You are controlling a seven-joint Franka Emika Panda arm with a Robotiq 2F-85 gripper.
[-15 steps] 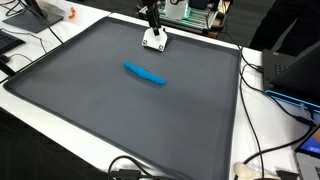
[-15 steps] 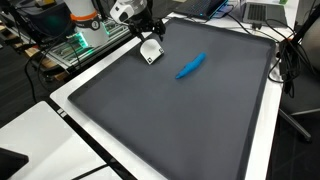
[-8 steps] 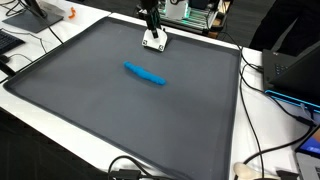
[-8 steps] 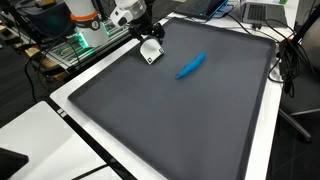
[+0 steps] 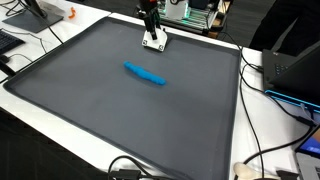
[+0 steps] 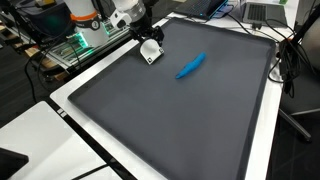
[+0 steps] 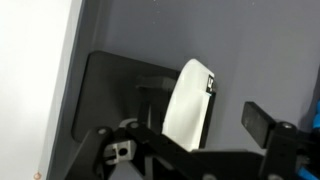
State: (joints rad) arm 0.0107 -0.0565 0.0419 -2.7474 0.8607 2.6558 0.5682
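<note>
A small white block (image 5: 154, 41) lies on the far edge of a dark grey mat (image 5: 90, 115); it shows in both exterior views (image 6: 150, 52). My gripper (image 5: 150, 24) hangs just above it with its fingers open, also seen from the other side (image 6: 143, 36). In the wrist view the white block (image 7: 190, 100) lies below and between the open fingers of the gripper (image 7: 185, 135), and it does not look gripped. A blue elongated object (image 5: 146, 75) (image 6: 190, 66) lies flat near the mat's middle, apart from the gripper.
The mat (image 6: 180, 125) sits on a white table (image 5: 262, 120). Cables (image 5: 262, 150) run along one side. An electronics box with green lights (image 6: 72, 45) stands behind the arm. An orange object (image 5: 72, 14) and a laptop (image 6: 262, 12) sit beyond the mat's corners.
My gripper has lowered slightly toward the white block. The block and the blue object have stayed where they were.
</note>
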